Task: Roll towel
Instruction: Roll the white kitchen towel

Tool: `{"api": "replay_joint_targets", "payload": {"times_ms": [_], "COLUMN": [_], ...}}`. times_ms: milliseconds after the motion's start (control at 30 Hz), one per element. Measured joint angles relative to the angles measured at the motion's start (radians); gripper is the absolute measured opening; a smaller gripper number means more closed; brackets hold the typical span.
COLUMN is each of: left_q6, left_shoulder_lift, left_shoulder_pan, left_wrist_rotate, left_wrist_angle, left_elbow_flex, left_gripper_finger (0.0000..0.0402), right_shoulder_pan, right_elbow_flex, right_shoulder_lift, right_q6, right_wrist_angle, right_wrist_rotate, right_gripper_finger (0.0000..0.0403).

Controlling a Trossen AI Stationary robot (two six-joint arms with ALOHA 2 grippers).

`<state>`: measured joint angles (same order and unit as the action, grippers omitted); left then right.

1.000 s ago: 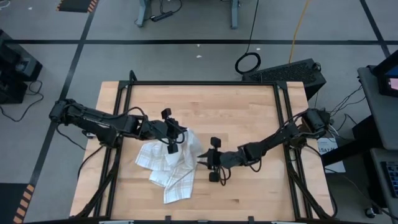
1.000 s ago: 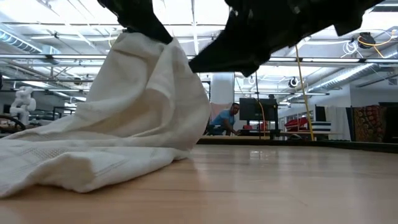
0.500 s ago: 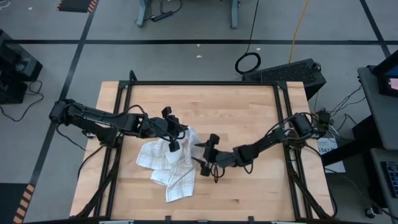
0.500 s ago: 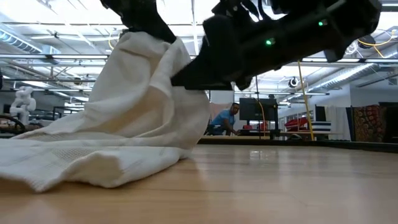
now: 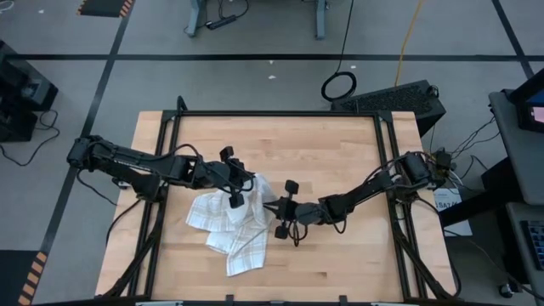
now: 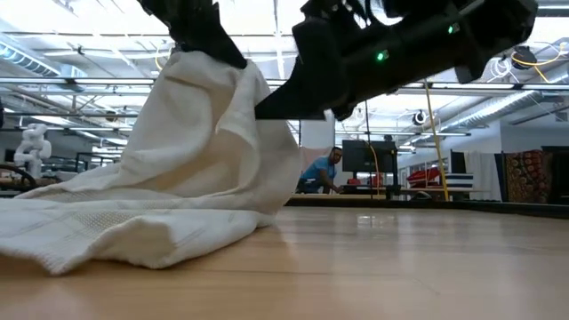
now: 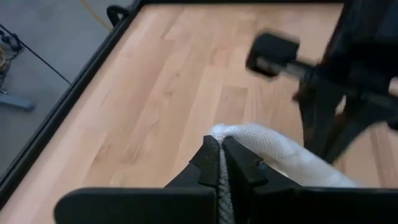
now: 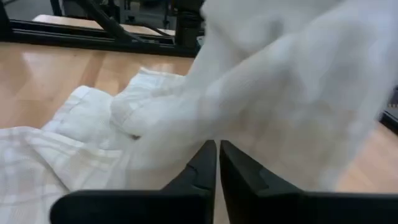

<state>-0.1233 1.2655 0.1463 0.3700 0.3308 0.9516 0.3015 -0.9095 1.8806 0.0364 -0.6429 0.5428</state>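
Note:
The white plaid towel (image 5: 231,231) lies bunched left of the table's middle, with one part raised into a peak (image 6: 209,80) and the rest resting on the wood. My left gripper (image 5: 248,181) is shut on that peak above the table; it also shows in the low view (image 6: 213,49) and in the left wrist view (image 7: 219,142). My right gripper (image 5: 270,207) reaches in level from the right, with its shut fingertips (image 6: 265,109) at the hanging side of the towel (image 8: 267,93). My left gripper pinches the towel's raised fold (image 7: 239,132) between its two fingers. The cloth hangs below the fingers like a tent, and its lower part lies on the table. My right gripper's shut fingertips (image 8: 208,152) meet the hanging cloth's right side (image 6: 253,124), coming level from the table's right. Whether any cloth is between them, I cannot tell.
The wooden table (image 5: 340,153) has bare room to the right and far side of the towel. A black frame (image 5: 384,153) runs along the table's edges. In the low view a person (image 6: 322,171) sits far behind the table.
My right gripper has gone toward the table's left and a little toward the far edge, up to the hanging side of the towel. The towel's raised part stays held up.

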Motion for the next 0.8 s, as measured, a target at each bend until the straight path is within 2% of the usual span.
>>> {"api": "replay_joint_targets", "payload": {"times_ms": [167,467,533,667,800], "left_q6": [0.0,-0.025,-0.021,-0.019,-0.019], "left_shoulder_lift": [-0.004,-0.004,-0.004,-0.004,-0.004], "left_shoulder_pan": [0.0,0.0,0.0,-0.002,-0.002], "left_wrist_rotate": [0.0,0.0,0.0,0.0,0.0], "left_wrist_angle": [0.004,-0.001,-0.002,-0.002,0.002], "left_elbow_flex": [0.0,0.0,0.0,0.0,0.0], "left_gripper_finger": [0.0011,0.0021,0.0021,0.0022,0.0022], "right_shoulder_pan": [-0.001,-0.002,-0.002,0.019,0.062], "right_elbow_flex": [0.0,0.0,0.0,0.0,0.0], "right_shoulder_lift": [-0.059,-0.108,-0.108,-0.089,-0.056], "right_q6": [0.0,-0.047,-0.028,0.057,0.075], "right_wrist_angle": [0.114,0.135,0.142,0.149,0.142], "right_wrist_rotate": [0.002,-0.001,-0.032,-0.101,-0.101], "right_gripper_finger": [0.0003,0.0004,0.0011,0.0049,0.0123]}}
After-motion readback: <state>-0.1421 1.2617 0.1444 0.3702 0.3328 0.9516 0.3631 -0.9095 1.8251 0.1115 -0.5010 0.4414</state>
